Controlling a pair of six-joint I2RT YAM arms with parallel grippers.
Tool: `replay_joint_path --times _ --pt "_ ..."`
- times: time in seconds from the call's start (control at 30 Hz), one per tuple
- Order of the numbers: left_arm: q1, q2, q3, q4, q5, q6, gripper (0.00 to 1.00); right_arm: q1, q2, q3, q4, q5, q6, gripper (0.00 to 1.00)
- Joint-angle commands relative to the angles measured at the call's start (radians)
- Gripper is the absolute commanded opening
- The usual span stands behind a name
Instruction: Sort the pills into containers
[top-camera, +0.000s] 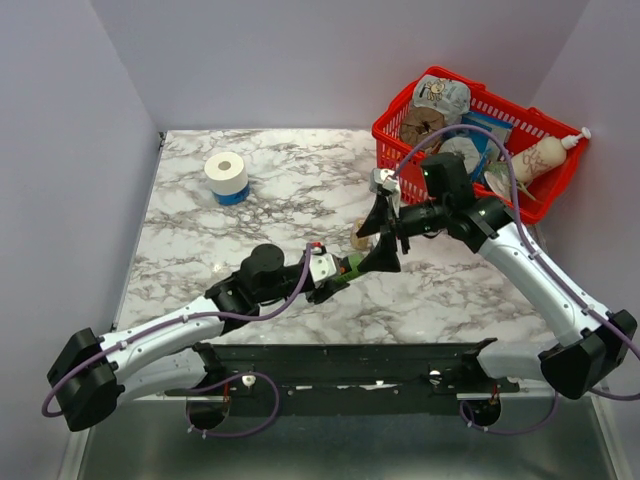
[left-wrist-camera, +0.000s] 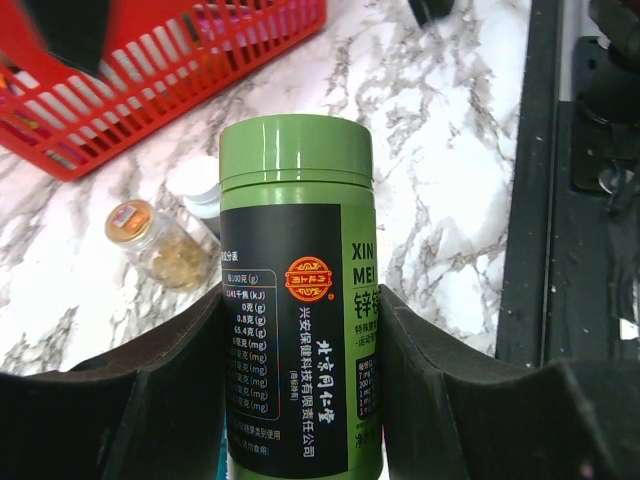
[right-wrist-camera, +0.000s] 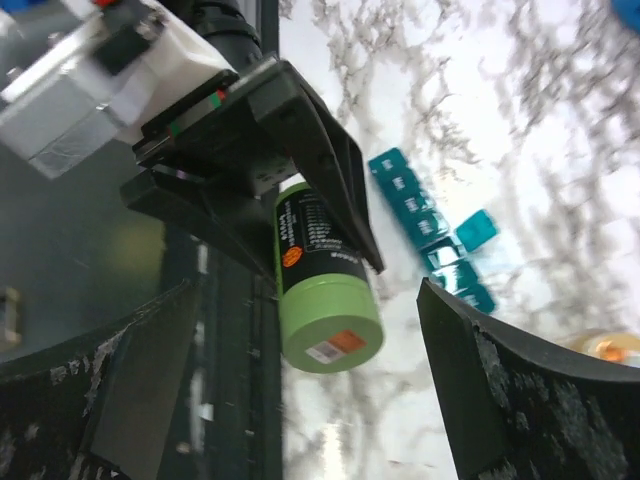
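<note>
My left gripper is shut on a green bottle with a black label; its green cap is on, so any pills inside are hidden. The bottle is held off the marble table, near its middle front. My right gripper stands open short of the bottle's cap. In the top view the right gripper faces the left one. The teal containers lie on the table beyond the bottle, one lid raised.
A small clear jar with yellowish pieces lies on the table by a white cap. A red basket full of items stands at the back right. A white roll sits at the back left.
</note>
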Motion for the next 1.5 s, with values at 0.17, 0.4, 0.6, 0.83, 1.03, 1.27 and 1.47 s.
replay_joint_path --times 0.17,0.4,0.6,0.83,1.03,1.27,1.47 --pt "-0.002 -0.065 -0.059 0.159 -0.119 -0.020 0.00 -0.001 0.034 -0.127 0.137 0.027 0.395 0.98" --pt "-0.002 -0.065 -0.062 0.173 -0.123 -0.020 0.00 -0.001 0.081 -0.106 0.155 -0.068 0.477 0.84" --pt "-0.002 -0.070 -0.062 0.166 -0.123 -0.014 0.00 -0.001 0.107 -0.089 0.158 -0.145 0.466 0.42" --pt "0.056 -0.085 -0.067 0.123 0.046 -0.023 0.00 0.022 0.116 0.011 -0.042 -0.248 0.013 0.12" --pt "0.116 -0.069 -0.050 0.074 0.233 -0.044 0.00 0.065 0.103 0.113 -0.289 -0.195 -0.810 0.13" --pt "0.130 -0.075 -0.042 0.066 0.192 -0.023 0.00 0.074 0.144 0.184 -0.262 -0.095 -0.732 0.61" --pt "0.130 -0.102 -0.045 0.043 0.105 0.014 0.00 0.072 0.113 0.183 -0.165 -0.020 -0.251 0.93"
